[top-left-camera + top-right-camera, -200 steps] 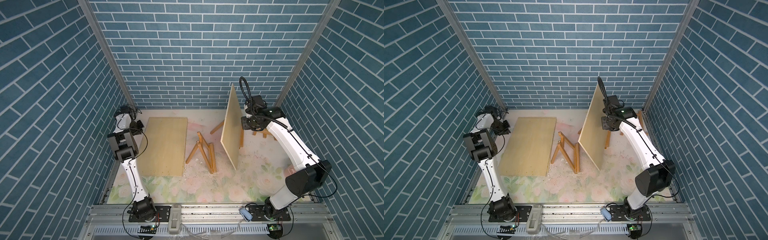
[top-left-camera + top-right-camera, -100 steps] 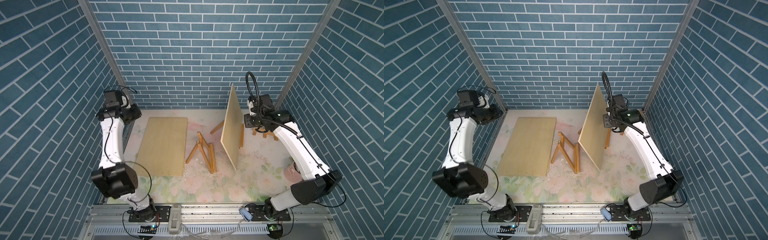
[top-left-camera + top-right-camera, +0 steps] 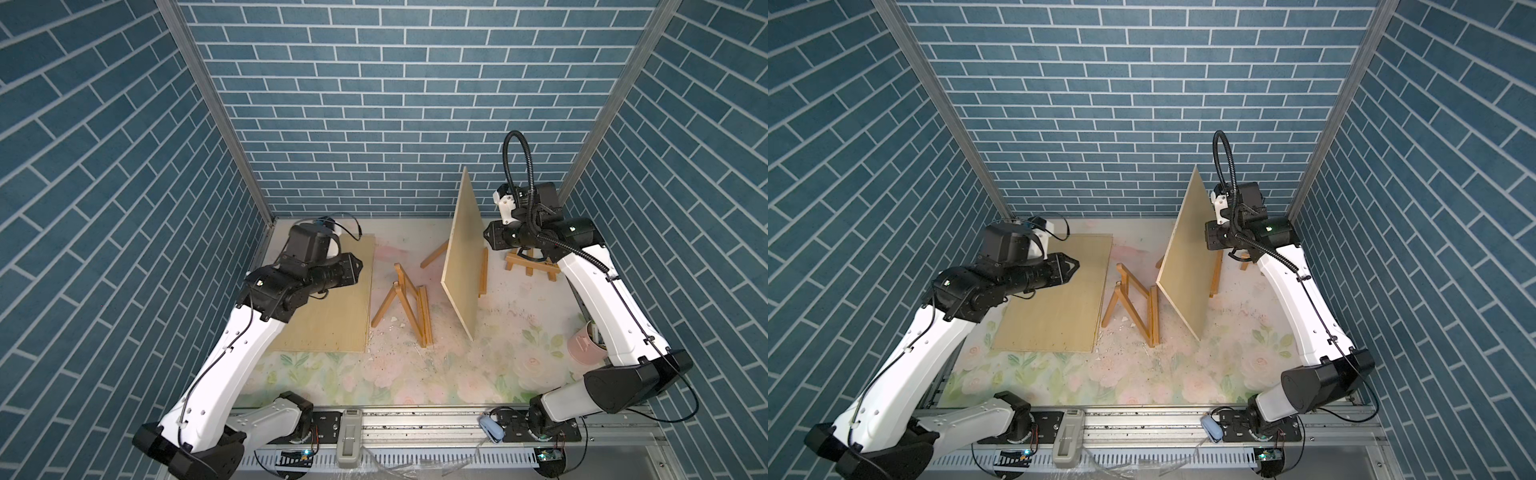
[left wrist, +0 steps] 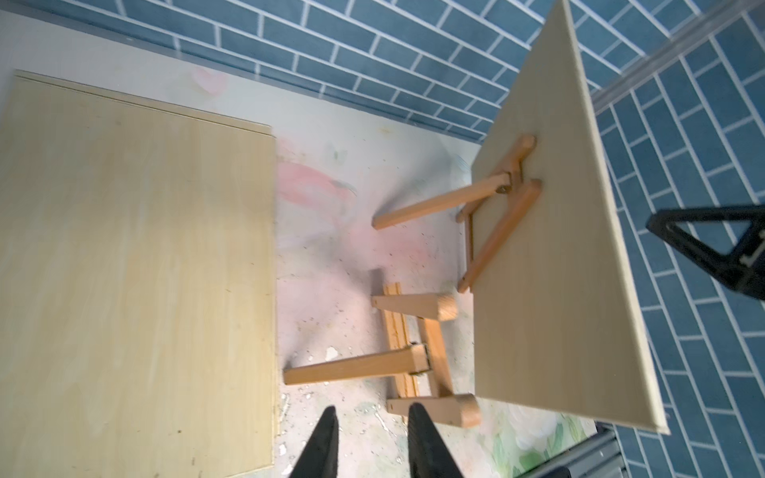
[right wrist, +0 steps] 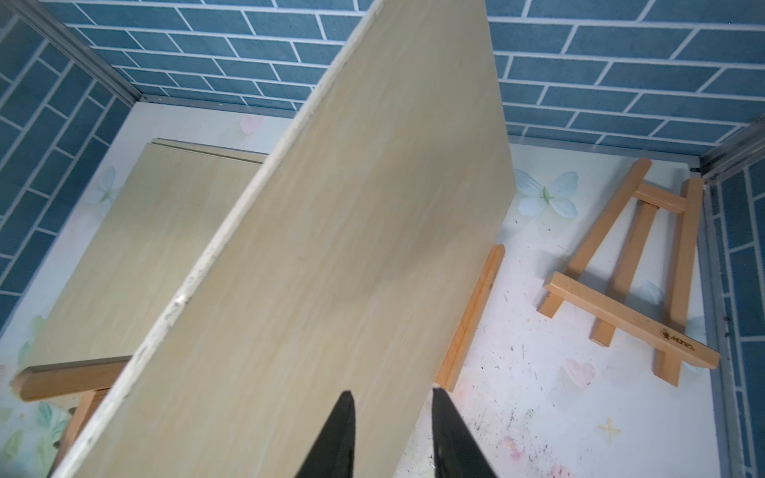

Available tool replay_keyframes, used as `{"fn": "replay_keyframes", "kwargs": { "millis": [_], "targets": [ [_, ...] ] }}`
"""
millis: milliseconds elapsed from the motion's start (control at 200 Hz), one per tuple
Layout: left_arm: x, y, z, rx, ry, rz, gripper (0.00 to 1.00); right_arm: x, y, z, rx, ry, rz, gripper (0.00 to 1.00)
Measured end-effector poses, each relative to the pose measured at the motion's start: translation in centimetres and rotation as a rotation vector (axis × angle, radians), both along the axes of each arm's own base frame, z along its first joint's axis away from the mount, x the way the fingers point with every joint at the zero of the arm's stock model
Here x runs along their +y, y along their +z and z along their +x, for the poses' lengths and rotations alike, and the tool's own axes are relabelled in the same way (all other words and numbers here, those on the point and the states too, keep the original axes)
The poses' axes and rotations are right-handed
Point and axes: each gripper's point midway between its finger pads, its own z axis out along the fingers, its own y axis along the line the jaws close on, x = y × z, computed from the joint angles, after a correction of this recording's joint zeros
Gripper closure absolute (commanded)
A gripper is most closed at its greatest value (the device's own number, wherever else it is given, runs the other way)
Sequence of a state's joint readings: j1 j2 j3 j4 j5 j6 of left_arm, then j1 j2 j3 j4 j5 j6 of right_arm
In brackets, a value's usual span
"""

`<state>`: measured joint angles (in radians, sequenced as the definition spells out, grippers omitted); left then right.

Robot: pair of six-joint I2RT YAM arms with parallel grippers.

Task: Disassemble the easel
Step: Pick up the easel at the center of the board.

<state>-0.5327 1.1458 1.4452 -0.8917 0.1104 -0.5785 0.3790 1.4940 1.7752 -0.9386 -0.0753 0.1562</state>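
A tall pale board [image 3: 461, 257] [image 3: 1187, 257] leans upright on the standing wooden easel [image 4: 496, 219], whose ledge [image 5: 472, 314] carries the board's lower edge. My right gripper [image 3: 486, 239] [image 5: 392, 391] hovers close to the board's front face near its right edge, open, with nothing between the fingers. Another easel [image 3: 405, 301] [image 4: 418, 356] lies tipped over in the middle of the mat. My left gripper [image 3: 1075, 264] [image 4: 372, 409] hangs over the right edge of a flat board [image 3: 332, 316], pointing at the tipped easel, open and empty.
A small easel [image 3: 530, 264] [image 5: 633, 289] lies flat at the back right by the wall. A pink cup [image 3: 584, 347] stands at the right edge, partly behind my right arm. White crumbs litter the floral mat [image 3: 374, 374]. Blue brick walls close in three sides.
My left arm has swung from the back left corner out over the flat board toward the middle, and its jaws have opened a little. The right gripper has stayed by the upright board.
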Motion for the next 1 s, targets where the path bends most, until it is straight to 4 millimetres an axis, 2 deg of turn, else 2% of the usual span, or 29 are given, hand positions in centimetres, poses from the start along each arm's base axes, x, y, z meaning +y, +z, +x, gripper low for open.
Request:
{"fn": "replay_keyframes", "kwargs": {
  "millis": [175,445,555,705,1000],
  "targets": [
    [-4.5,-1.6,-1.4,0.040,-0.062,0.028,0.68,0.7,0.0,-0.3,0.013,0.031,0.026,0.67],
    [-8.9,-3.7,-1.5,0.095,-0.111,0.061,0.68,0.9,-0.8,-0.5,0.030,0.047,0.024,0.67],
    [-9.5,-4.1,-1.4,0.106,-0.115,0.069,0.67,0.8,-1.8,-0.6,0.052,0.046,0.016,0.67],
    [-9.1,-4.2,-1.5,0.118,-0.100,0.089,0.67,0.7,-2.6,-0.8,0.070,0.045,0.008,0.67],
    [-8.6,-4.1,-1.3,0.133,-0.081,0.131,0.67,0.5,-2.1,-1.0,0.054,0.043,0.010,0.67]
  ]
}}
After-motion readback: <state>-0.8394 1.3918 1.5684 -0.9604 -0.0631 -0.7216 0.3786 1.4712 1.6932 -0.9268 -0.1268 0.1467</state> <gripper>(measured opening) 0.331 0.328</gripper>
